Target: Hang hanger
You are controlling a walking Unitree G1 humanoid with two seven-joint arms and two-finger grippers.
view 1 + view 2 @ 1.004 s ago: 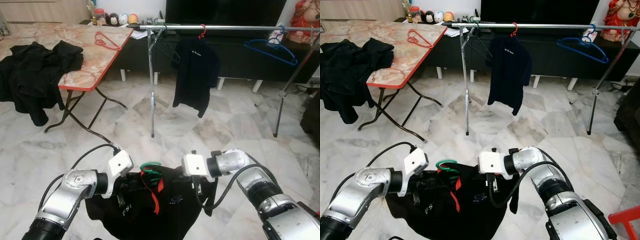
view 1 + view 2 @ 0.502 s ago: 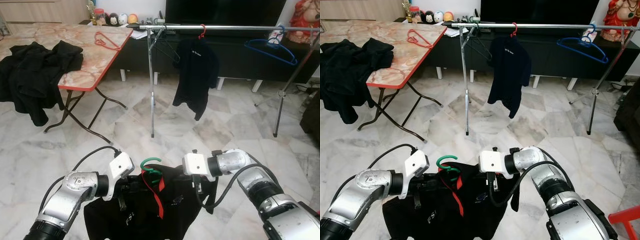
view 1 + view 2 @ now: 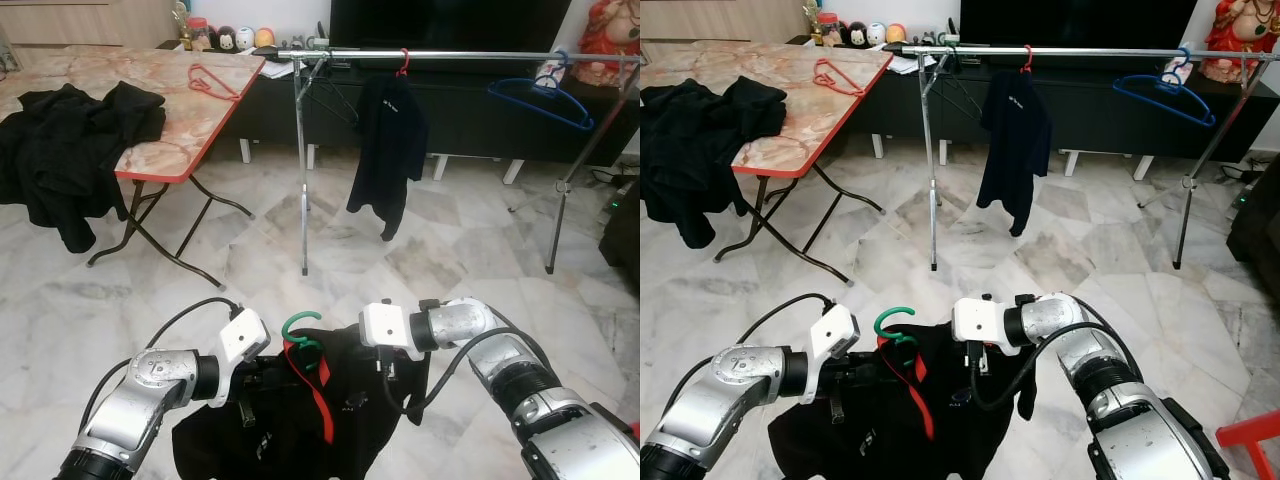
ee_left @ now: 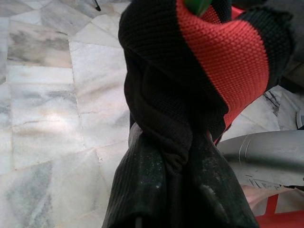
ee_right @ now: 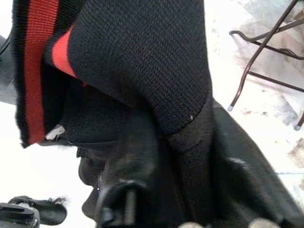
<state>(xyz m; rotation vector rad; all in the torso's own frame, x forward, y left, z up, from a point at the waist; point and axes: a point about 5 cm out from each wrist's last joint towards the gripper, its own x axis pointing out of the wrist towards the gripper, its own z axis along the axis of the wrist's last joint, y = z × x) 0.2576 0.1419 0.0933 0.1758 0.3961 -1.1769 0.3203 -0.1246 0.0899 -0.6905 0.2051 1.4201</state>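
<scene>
A black shirt [image 3: 300, 425] with a red collar hangs on a green hanger [image 3: 300, 326], held low in front of me between both arms. My left gripper [image 3: 258, 378] is shut on the shirt's left shoulder; the left wrist view has the fabric [image 4: 166, 118] bunched between its fingers [image 4: 142, 190]. At the other shoulder my right gripper [image 3: 392, 370] is shut on the cloth [image 5: 142, 61], one finger [image 5: 135, 161] pressing it. The silver clothes rail [image 3: 470, 54] runs across the room ahead, well above and beyond the hanger.
On the rail hang another black shirt [image 3: 388, 150] on a red hanger, an empty dark hanger [image 3: 330, 95] and a blue hanger [image 3: 540, 100]. At the left, a folding table [image 3: 190, 130] carries black clothes [image 3: 70, 150] and a red hanger [image 3: 210, 80]. Marble floor lies between.
The held shirt and green hanger have stayed at about the same height. The black shirt on the rail has turned a little, its front still showing.
</scene>
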